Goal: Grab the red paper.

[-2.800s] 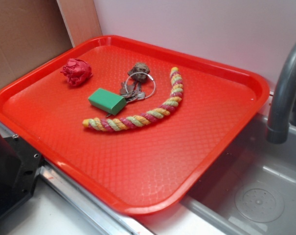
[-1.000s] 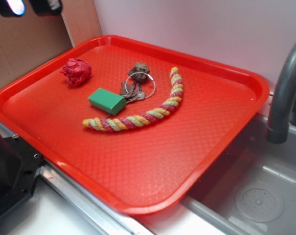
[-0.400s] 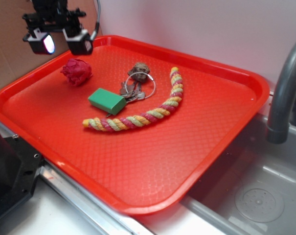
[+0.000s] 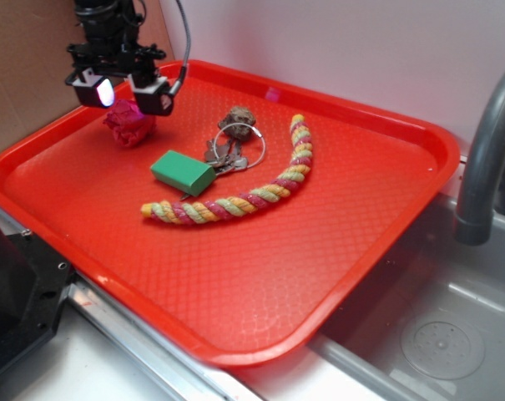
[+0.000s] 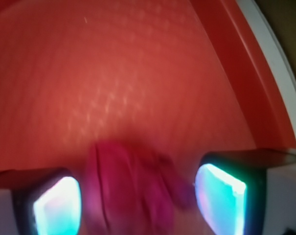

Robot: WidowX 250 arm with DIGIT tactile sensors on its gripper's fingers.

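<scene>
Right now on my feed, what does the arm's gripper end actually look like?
The gripper is black, built of blocky angular parts, with two short fingers set apart. Each finger ends in a pale pad; in the wrist view these pads glow cyan-white inside dark frames. A thin grey cable loops down the side of the wrist. No markings are legible.

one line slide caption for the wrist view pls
Open gripper straddling the red paper, blurred, above the red tray.

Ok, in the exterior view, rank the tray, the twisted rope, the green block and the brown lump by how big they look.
1. Tray
2. Twisted rope
3. Green block
4. Brown lump
The lump sits farther back, but that hardly affects the order.
</scene>
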